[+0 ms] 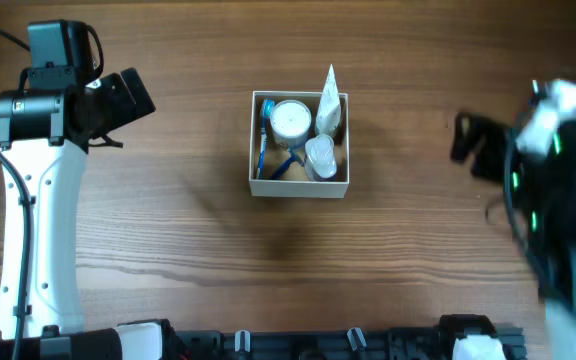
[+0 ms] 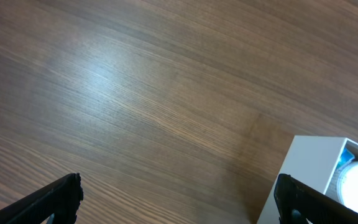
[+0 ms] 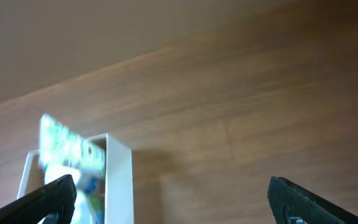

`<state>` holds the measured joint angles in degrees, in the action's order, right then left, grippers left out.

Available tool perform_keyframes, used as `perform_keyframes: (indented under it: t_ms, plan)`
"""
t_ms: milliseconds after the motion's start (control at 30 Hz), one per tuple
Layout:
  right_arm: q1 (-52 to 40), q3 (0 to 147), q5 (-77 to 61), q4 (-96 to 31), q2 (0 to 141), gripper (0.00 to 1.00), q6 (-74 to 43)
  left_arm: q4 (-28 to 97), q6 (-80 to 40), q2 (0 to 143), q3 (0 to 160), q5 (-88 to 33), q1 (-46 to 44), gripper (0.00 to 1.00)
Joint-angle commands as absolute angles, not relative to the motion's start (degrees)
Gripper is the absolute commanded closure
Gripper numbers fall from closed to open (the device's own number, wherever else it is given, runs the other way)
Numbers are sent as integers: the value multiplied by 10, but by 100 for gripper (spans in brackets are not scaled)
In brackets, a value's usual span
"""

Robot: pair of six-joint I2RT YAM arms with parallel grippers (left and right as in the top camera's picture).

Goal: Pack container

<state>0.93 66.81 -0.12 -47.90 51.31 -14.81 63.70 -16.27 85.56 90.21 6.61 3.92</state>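
The container (image 1: 258,186), a square white-walled box, sits mid-table and holds a round white-lidded jar (image 1: 291,119), a white and green tube (image 1: 329,105), a small clear bottle (image 1: 320,155) and a blue toothbrush (image 1: 267,150). My left gripper (image 1: 133,95) is open and empty, well left of the box. In the left wrist view (image 2: 178,196) its fingers are wide apart, with the container's corner (image 2: 303,168) at the right. My right gripper (image 1: 473,140) is open and empty, well right of the box and blurred. In the right wrist view (image 3: 169,196) the container (image 3: 118,180) shows at the lower left.
The table is bare wood around the box. The white left arm (image 1: 33,230) stands along the left edge. The right arm (image 1: 568,190) fills the right edge. Black fixtures (image 1: 298,342) line the front edge.
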Motion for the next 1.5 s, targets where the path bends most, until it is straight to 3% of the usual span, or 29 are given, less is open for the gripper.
perform_keyframes:
  t_ms: [0, 233, 400, 700, 1467]
  plan:
    - [8, 524, 8, -467, 377, 0, -89, 637, -172, 858, 900, 71, 41, 0]
    - [8, 266, -1, -429, 93, 0, -91, 637, -172, 858, 900, 71, 41, 0]
    - [8, 184, -13, -428, 4, 0, -91, 637, -172, 858, 900, 71, 41, 0]
    - [8, 97, -16, -399, 3, 0, -92, 637, -172, 858, 900, 71, 41, 0]
    - [8, 98, -16, -392, 4, 0, -91, 637, -172, 858, 900, 72, 46, 0]
